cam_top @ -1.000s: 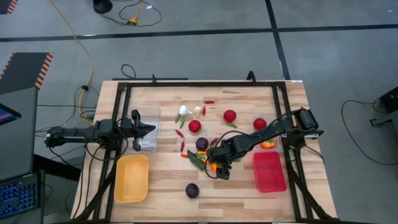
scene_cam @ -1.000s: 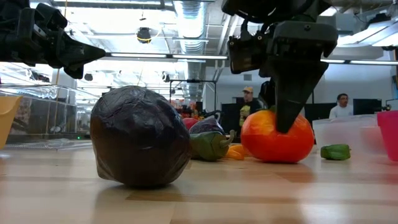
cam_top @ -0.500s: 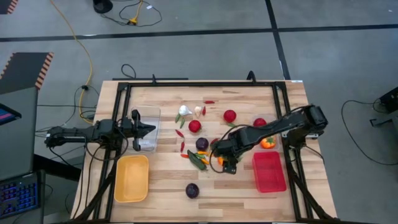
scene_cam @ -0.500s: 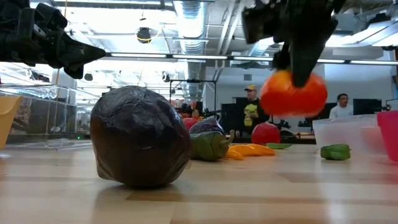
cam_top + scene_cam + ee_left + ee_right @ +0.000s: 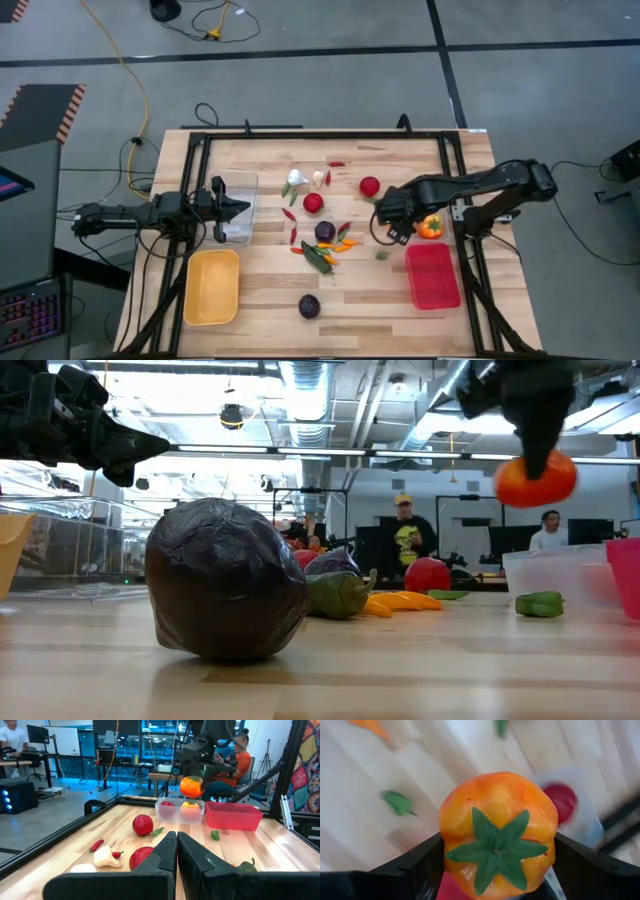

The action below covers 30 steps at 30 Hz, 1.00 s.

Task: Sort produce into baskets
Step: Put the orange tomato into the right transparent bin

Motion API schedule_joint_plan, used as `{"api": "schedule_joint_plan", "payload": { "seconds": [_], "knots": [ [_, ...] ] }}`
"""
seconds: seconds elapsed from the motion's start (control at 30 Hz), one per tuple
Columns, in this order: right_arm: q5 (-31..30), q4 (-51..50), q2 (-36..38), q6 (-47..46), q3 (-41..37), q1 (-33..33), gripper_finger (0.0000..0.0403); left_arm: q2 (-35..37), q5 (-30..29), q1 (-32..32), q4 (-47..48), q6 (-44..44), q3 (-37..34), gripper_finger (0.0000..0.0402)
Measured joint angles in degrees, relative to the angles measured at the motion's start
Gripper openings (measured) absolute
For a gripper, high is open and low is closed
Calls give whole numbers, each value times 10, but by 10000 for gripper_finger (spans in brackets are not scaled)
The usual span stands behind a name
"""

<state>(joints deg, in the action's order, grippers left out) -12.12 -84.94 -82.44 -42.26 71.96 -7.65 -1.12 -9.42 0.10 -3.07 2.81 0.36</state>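
The right gripper [image 5: 396, 218] carries an orange pepper [image 5: 535, 478] clear of the table, its two fingers clamped on either side of the fruit, whose green star-shaped stem [image 5: 494, 848] faces the wrist camera; a second ago the same pepper sat on the boards amid the central pile, half a second ago it hung just above them, and now it rides high in the low view and has travelled toward the right side of the table, near the red basket [image 5: 433, 275] and a small clear bin [image 5: 180, 811] that already holds a red tomato [image 5: 167, 804] and another orange pepper [image 5: 431, 227]; the left wrist view shows the lifted pepper hanging above that clear bin.

Left behind in the middle of the table are a dark purple round [image 5: 325, 231], a green pepper [image 5: 318, 259] and thin orange and red chillies [image 5: 345, 243], no longer covered by the arm; a second purple round [image 5: 309, 306] lies alone nearer the front edge, filling the foreground of the low view; white garlic [image 5: 297, 178] and loose red tomatoes [image 5: 313, 203] lie unmoved farther back.

The left gripper [image 5: 228, 208] waits as before over the larger clear basket [image 5: 243, 184], fingers pressed together and empty; the yellow basket [image 5: 211, 287] sits just in front of it.
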Motion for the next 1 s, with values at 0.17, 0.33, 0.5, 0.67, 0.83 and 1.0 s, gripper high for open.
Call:
{"api": "schedule_joint_plan", "payload": {
  "seconds": [0.17, 0.33, 0.5, 0.67, 0.83, 1.0],
  "knots": [
    [0, -18, 17, -27, -56, 15, 341, 0, 0, 0, 0, 0, 0, 0],
    [-6, -33, 24, -29, -88, 45, 342, 0, 0, 0, 0, 0, 0, 0],
    [-32, -48, 24, -29, -121, 85, 342, 0, 0, 0, 0, 0, 0, 0],
    [-32, -40, 23, -23, -154, 116, 351, 0, 0, 0, 0, 0, 0, 0],
    [-30, -40, 23, 5, -161, 132, 365, 0, 0, 0, 0, 0, 0, 0],
    [-30, -40, 23, 4, -161, 142, 371, 0, 0, 0, 0, 0, 0, 0]
  ]
}}
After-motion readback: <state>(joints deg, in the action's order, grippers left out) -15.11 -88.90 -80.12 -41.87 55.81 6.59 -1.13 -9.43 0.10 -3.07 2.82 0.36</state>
